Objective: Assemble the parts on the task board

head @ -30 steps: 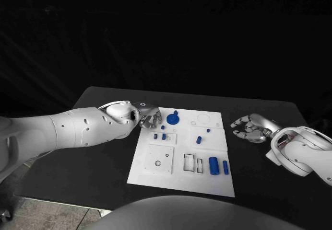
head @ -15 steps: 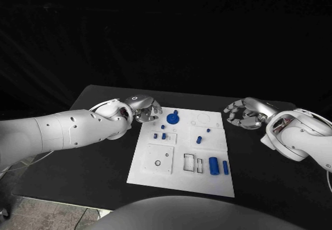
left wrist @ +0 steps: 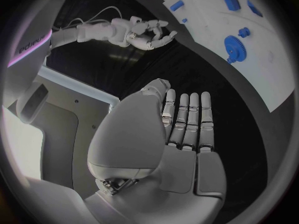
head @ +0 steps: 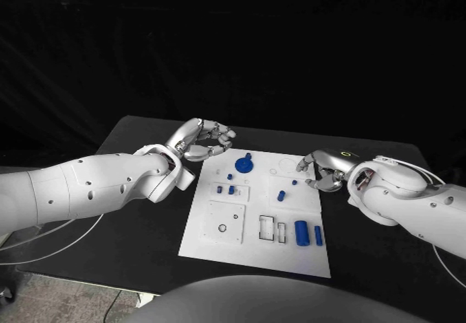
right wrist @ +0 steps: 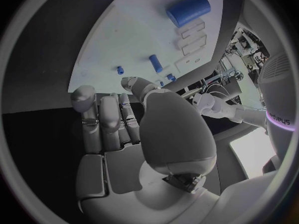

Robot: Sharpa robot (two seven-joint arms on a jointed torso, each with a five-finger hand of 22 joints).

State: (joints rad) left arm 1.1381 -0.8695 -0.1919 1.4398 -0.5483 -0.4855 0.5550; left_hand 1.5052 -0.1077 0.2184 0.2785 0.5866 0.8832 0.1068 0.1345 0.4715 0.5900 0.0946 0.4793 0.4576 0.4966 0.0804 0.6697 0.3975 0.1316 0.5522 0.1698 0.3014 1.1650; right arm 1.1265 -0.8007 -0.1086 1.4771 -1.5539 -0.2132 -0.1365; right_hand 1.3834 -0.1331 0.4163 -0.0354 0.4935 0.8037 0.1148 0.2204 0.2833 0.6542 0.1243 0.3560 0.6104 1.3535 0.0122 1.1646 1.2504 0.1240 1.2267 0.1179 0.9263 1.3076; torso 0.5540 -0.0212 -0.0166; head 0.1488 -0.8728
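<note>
We see a black worktop (head: 145, 202) standing before a dark backdrop of black cloth (head: 243, 60) that hangs in soft folds across the whole far side. At the lower left corner, beyond the worktop's edge, a patch of pale tiled floor (head: 48, 293) shows.

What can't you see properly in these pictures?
- Head view: the right hand covers the task board's far right edge.
- Right wrist view: the palm hides part of the board.
- Left wrist view: the circle's rim cuts off the near side of the board.
</note>
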